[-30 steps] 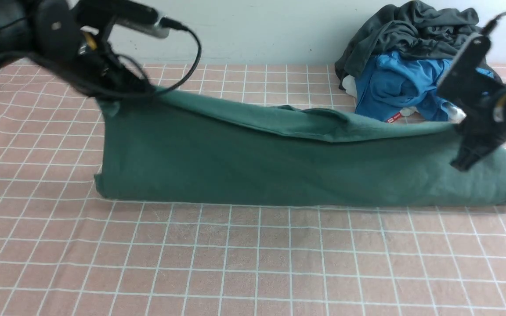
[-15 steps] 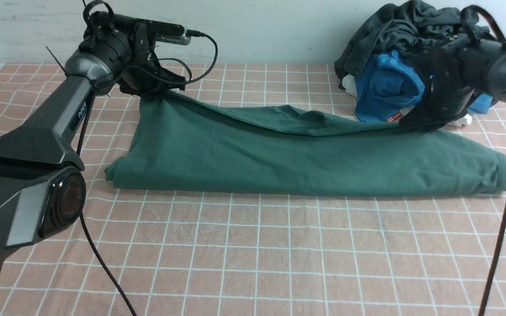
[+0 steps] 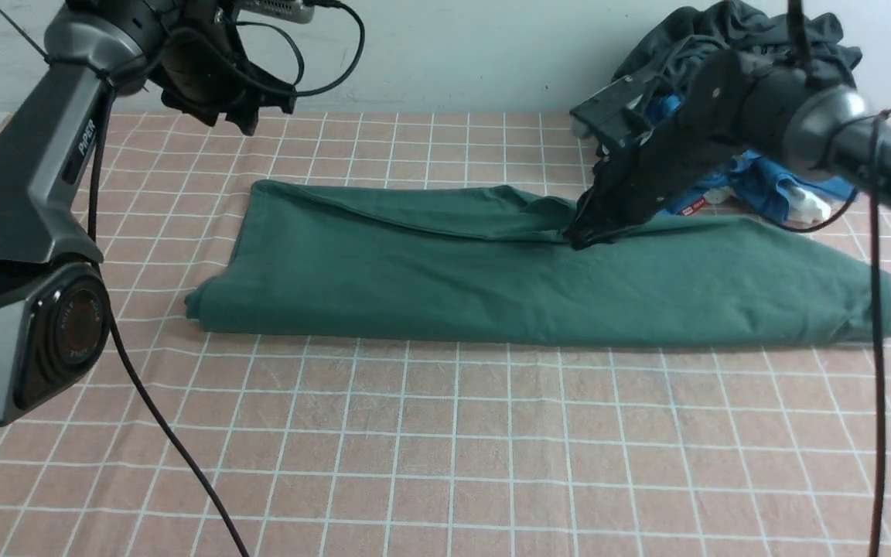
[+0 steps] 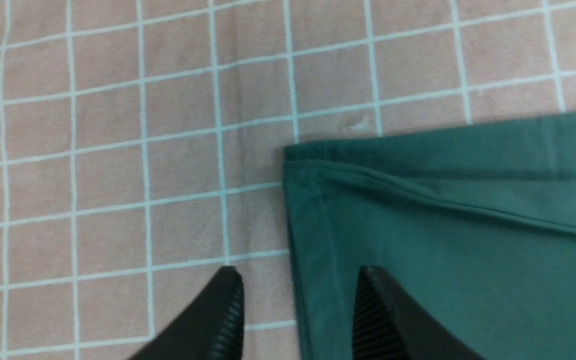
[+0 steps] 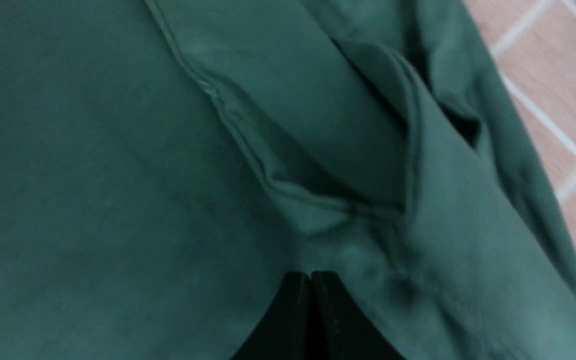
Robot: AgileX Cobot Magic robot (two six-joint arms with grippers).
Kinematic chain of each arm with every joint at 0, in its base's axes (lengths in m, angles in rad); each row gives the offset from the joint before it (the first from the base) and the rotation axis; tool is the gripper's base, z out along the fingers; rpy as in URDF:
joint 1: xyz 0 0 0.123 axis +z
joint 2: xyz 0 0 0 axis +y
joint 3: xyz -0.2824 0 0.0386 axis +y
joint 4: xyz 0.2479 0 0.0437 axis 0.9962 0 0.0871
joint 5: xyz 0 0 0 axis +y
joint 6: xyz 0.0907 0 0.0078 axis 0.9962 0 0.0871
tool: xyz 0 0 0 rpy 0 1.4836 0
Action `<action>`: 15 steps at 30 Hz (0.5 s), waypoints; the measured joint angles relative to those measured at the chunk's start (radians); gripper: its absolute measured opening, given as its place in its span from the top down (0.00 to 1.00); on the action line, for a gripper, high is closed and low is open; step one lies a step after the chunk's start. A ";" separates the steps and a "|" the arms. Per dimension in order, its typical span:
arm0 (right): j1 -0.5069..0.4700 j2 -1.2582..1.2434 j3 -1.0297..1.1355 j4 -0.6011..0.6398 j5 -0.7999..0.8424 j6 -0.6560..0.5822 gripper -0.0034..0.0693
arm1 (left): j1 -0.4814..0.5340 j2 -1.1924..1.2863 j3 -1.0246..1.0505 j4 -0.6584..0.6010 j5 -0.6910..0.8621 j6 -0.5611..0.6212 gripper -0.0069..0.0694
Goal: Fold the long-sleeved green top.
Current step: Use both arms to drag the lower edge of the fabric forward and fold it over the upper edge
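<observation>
**Green top lay folded lengthwise; one gripper on it, one above**

A pink-brown tablecloth with a white grid (image 3: 445, 449) covered the table. Across its middle lay the dark green long-sleeved cotton top (image 3: 492, 286), folded into a long band running left to right, its near edge a smooth fold and its far edge showing loose layered hems.

The right gripper (image 3: 581, 236) stood tip-down on that far edge, near the middle of the band. In its wrist view its jaws were pressed together against a bunched seam; whether any cloth was pinched between them could not be told.

The left gripper (image 3: 240, 116) hung raised above the top's far left corner, its jaws spread wide and holding nothing.

At the far right, a bright blue garment (image 3: 770, 186) and a dark grey garment (image 3: 732, 35) were heaped by the pale wall (image 3: 453, 46).
</observation>
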 joint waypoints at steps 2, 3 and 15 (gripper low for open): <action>0.002 0.048 0.002 0.025 -0.108 -0.064 0.97 | -0.001 -0.037 0.000 -0.052 0.007 0.007 0.66; 0.002 0.052 0.002 0.027 -0.179 -0.080 0.97 | -0.002 -0.058 0.000 -0.074 0.007 0.013 0.68; -0.150 -0.065 0.010 0.049 -0.332 0.154 0.79 | -0.008 -0.452 0.228 -0.130 0.006 0.050 0.71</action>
